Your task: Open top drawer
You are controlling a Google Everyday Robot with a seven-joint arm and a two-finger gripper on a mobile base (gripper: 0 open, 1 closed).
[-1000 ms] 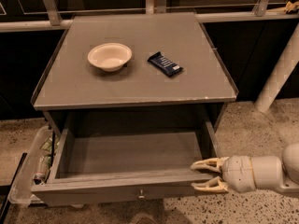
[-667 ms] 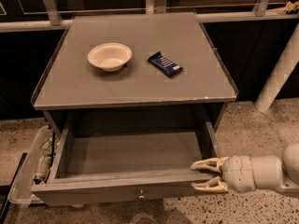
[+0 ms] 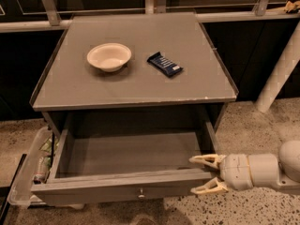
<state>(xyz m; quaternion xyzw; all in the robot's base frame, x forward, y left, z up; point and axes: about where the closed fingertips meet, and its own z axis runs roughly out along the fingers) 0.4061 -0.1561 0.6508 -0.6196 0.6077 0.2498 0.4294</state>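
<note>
The top drawer (image 3: 126,153) of the grey cabinet stands pulled far out, its plain grey inside bare. Its front panel (image 3: 117,188) faces down and towards me, with a small round knob (image 3: 140,193) at the centre. My gripper (image 3: 202,175) reaches in from the right on a white arm, at the drawer's front right corner. Its two pale fingers (image 3: 205,160) are spread apart, one above the drawer's rim and one in front of the panel. They hold nothing.
A white bowl (image 3: 108,56) and a dark blue snack bar (image 3: 164,64) lie on the cabinet top (image 3: 140,86). A clear bin with packets (image 3: 33,168) stands left of the drawer. A white post (image 3: 279,71) leans at the right. The floor is speckled stone.
</note>
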